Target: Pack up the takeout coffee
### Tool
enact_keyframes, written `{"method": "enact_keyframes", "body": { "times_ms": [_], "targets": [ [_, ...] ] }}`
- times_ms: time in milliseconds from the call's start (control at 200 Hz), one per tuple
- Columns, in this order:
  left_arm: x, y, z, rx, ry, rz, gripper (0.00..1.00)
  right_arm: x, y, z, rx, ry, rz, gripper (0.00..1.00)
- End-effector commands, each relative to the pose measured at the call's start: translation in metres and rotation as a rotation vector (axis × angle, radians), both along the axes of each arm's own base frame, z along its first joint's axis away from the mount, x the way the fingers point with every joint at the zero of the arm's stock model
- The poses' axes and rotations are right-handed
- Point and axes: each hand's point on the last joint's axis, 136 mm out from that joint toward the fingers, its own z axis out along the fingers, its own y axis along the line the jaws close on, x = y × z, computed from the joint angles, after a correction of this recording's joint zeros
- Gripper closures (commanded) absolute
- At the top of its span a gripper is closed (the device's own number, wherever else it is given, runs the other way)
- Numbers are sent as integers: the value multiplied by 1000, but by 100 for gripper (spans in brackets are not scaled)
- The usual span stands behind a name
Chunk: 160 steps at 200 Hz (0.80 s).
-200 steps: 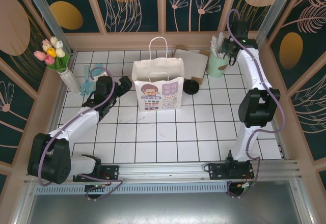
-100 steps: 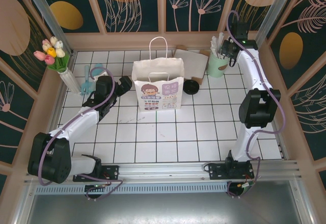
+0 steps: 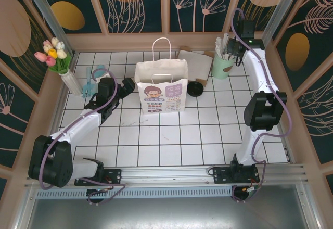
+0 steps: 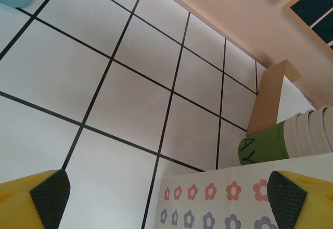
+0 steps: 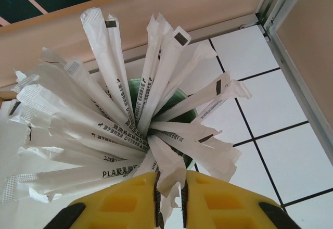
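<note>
The takeout coffee, a small dark cup with a black round top, stands on the tiles just right of the white paper bag. My left gripper is beside the bag's left side, open. In the left wrist view its two black pads stand far apart, and the bag's flower-printed side lies between them. My right gripper hovers over the mint-green cup of wrapped straws at the back right. In the right wrist view that gripper is closing on one wrapped straw.
A cardboard sheet lies behind the bag. Past the bag's top edge I see a stack of cream-white cups with a green end. A vase of tulips stands at the back left. Walls close in the tiled floor on three sides.
The right wrist has barely moved above the straw cup. The left arm, bag and coffee have not moved.
</note>
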Motion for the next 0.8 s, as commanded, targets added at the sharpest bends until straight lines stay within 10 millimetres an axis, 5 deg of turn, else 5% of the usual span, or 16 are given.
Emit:
{"method": "enact_keyframes", "body": {
  "times_ms": [0, 190, 455, 626, 796],
  "targets": [
    [8, -3, 13, -15, -36, -6, 1, 4, -5, 27, -39, -64, 1, 82],
    [8, -3, 13, -14, -36, -8, 1, 9, -5, 41, -104, -107, 27, 89],
    [9, -4, 19, -14, -49, -14, 1, 0, 7, 92, -185, -213, 125, 100],
    [9, -2, 41, 26, -88, -26, 1, -37, 46, 131, -254, -289, 287, 100],
    [9, 3, 58, 22, -90, 5, 1, -97, 90, 188, -260, -434, 438, 100]
  ]
}}
